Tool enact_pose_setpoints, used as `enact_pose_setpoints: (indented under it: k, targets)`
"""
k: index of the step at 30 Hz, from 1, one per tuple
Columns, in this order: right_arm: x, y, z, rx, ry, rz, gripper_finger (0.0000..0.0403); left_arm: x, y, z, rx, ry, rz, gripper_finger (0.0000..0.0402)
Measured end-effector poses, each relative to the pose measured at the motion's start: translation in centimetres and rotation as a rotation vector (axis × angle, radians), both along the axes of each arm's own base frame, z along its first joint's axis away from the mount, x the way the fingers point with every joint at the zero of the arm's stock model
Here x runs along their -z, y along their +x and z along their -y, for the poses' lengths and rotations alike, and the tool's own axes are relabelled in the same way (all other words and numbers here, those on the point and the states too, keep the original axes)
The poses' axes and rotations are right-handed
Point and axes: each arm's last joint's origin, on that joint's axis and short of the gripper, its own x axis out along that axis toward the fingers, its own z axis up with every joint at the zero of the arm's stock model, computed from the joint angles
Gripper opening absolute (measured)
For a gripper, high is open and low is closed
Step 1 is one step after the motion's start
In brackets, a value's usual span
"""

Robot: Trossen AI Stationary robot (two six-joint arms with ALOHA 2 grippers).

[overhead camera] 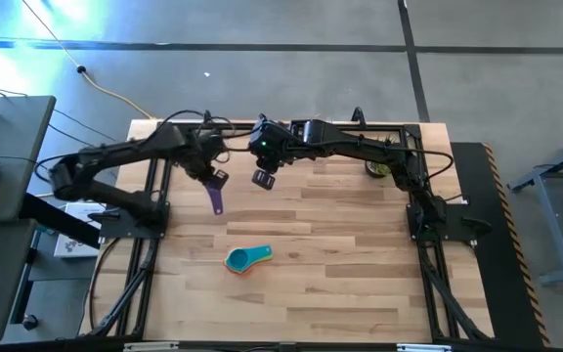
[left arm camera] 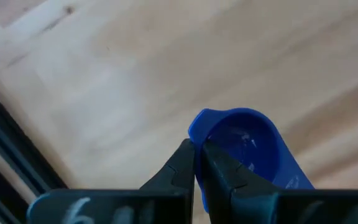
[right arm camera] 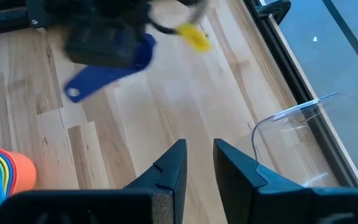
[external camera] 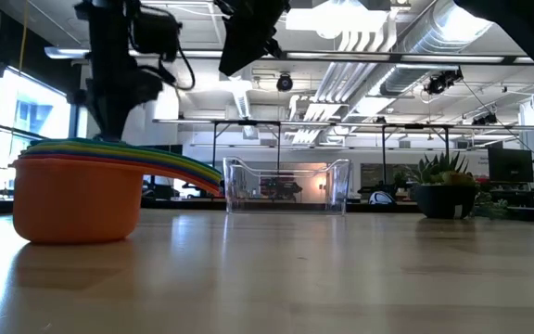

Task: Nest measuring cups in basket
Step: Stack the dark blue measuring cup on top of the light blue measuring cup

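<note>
My left gripper (overhead camera: 211, 176) is shut on a blue measuring cup (left arm camera: 247, 146) above the far left part of the table; the cup's flat handle (overhead camera: 215, 200) sticks out toward the near edge. It also shows in the right wrist view (right arm camera: 107, 74). My right gripper (overhead camera: 265, 177) hangs open and empty just right of it. A nested stack of cups (overhead camera: 247, 258), orange outermost and teal innermost, rests on its base on the table; it also shows in the low view (external camera: 77, 190). The clear basket (external camera: 286, 186) stands at the far side; one corner shows in the right wrist view (right arm camera: 303, 143). My left gripper holds the blue cup by the rim of its bowl (left arm camera: 196, 132), opposite the handle, with one finger inside the bowl and one outside. The fingers come from above. The cup is lifted clear of the table, its handle (right arm camera: 82, 87) pointing away from the fingers.
A small potted plant (external camera: 443, 190) stands at the far right of the table. Black frame rails (overhead camera: 428, 244) run along both sides of the table. Bare wood lies between the stack and the basket.
</note>
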Motion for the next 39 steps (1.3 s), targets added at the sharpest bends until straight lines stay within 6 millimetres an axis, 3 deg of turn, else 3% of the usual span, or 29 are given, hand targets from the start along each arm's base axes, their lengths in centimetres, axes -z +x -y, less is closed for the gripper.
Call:
enact_pose_setpoints:
  k: [6,11,23,39]
  targets:
    - [0.1,-0.1,0.0,0.010,0.014,-0.012,0.0071,-2.4,-1.1,4.2,0.016,0.008,0.092,0.0008]
    - [0.2,-0.3,-0.1,0.061,0.055,-0.018,0.0071,-2.6,-1.8,7.2,0.012,-0.012,0.172,0.0008]
    - [0.3,0.0,-2.7,0.142,0.156,0.010,0.0071,0.7,-3.5,14.5,0.045,-0.130,0.201,0.0008]
    - [0.4,-0.1,-10.7,0.183,0.276,0.023,0.0071,4.0,-4.2,22.4,0.103,-0.079,0.231,0.0008]
